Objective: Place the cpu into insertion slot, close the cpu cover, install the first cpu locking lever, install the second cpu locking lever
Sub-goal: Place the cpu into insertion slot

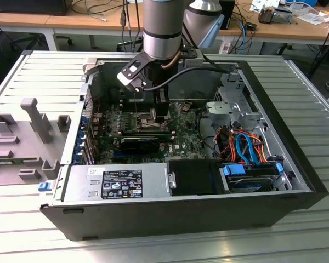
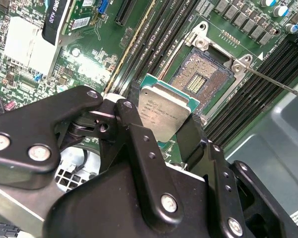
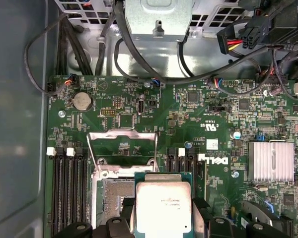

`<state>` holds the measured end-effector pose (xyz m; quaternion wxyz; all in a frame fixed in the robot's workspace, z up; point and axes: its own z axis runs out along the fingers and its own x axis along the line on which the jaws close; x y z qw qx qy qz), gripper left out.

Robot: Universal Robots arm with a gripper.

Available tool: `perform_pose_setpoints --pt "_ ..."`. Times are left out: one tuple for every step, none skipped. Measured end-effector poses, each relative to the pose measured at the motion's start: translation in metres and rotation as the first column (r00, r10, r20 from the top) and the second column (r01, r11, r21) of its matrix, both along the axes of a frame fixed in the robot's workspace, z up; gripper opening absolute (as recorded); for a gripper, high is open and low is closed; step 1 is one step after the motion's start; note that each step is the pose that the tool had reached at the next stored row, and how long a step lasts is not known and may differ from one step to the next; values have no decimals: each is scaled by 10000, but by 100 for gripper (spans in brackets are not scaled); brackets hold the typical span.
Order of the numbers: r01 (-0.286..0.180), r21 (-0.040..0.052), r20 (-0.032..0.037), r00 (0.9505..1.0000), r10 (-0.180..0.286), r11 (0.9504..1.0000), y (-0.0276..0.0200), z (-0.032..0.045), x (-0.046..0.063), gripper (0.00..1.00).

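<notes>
My gripper [image 2: 164, 121] is shut on the cpu [image 2: 166, 111], a flat square chip with a silver-grey top, pinched at two opposite edges by black fingers [image 2: 131, 119]. The cpu hangs tilted just above and beside the insertion slot [image 2: 199, 78], which lies open with its pin field bare. In the first wrist view the cpu [image 3: 164, 206] overlaps one side of the insertion slot [image 3: 111, 196]. The cpu cover [image 3: 121, 134] stands raised beyond it. A thin locking lever [image 2: 275, 83] sticks out free. In the exterior view the gripper [image 1: 156, 109] is low over the green motherboard [image 1: 181, 137].
Long black memory slots [image 3: 69, 188] flank the socket on both sides. A finned heatsink [image 3: 270, 161] and loose cables [image 3: 139, 74] lie near it. The case holds a power supply [image 1: 118, 183] and a drive bay with blue and orange cables [image 1: 247, 150].
</notes>
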<state>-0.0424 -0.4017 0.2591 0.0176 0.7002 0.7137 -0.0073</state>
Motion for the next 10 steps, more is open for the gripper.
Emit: perform_pose_setpoints --pt "0 0 0 10000 0 10000 1 0 -3 54" --pt "-1 -1 -1 10000 1 10000 3 -1 -8 54" --pt "-1 -2 -1 10000 1 10000 4 -2 -13 54" --pt "0 -3 -2 10000 0 10000 4 -2 -17 54" --pt "-1 -2 -1 10000 1 10000 5 -3 -18 54" --pt "-1 -2 -1 10000 1 10000 5 -4 -22 54" --pt "-1 -2 -1 10000 1 10000 5 -4 -26 54" --pt "-1 -2 -1 10000 1 10000 5 -5 -28 54" --pt "-2 -1 -1 10000 2 10000 5 -6 -30 54" --pt "-1 -2 -1 10000 1 10000 4 -6 -32 54"
